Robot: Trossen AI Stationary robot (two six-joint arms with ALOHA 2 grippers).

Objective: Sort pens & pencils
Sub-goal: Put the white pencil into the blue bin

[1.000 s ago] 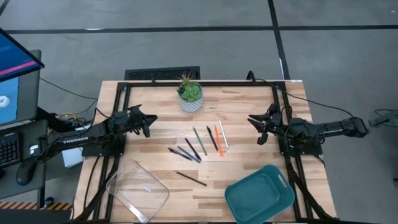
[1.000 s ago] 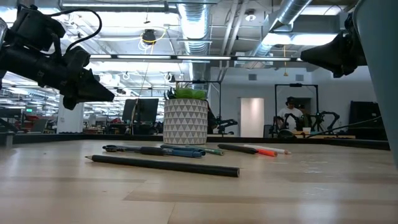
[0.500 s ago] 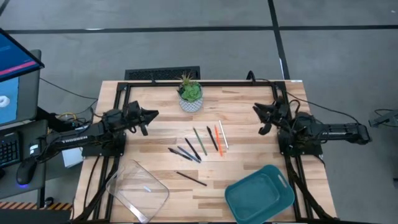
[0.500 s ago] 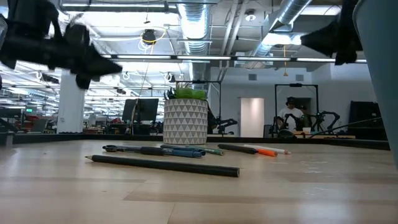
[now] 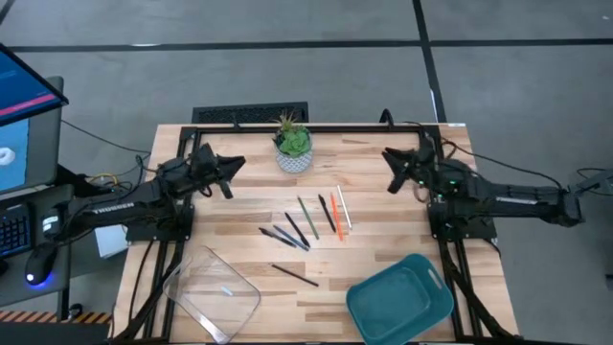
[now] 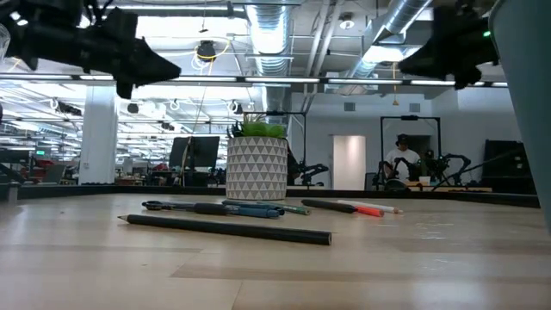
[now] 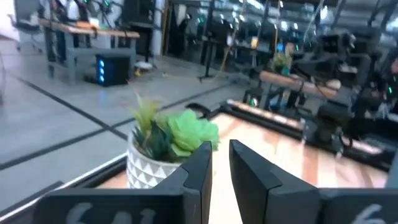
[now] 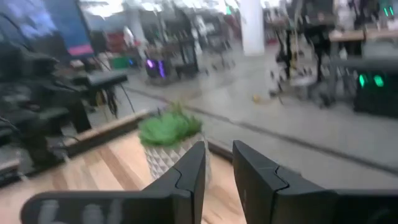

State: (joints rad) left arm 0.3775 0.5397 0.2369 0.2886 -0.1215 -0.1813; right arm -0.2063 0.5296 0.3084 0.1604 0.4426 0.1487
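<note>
Tabletop [image 5: 383, 163]: eight pens and pencils [image 5: 305, 228] (two trays).

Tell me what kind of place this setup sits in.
Probably a robotics lab or open workshop. The low view shows exposed ceiling ducts and a person at other equipment behind the table. From above, a monitor stands beside the framed workbench on a bare concrete floor.

The pens & pencils [image 5: 306, 230] lay flat and loose in a scatter at mid-table. Orange-red, white, black and green sticks lay side by side, bluish ones apparently overlapping nearby. One black stick [image 5: 294, 275] lay apart.
</note>
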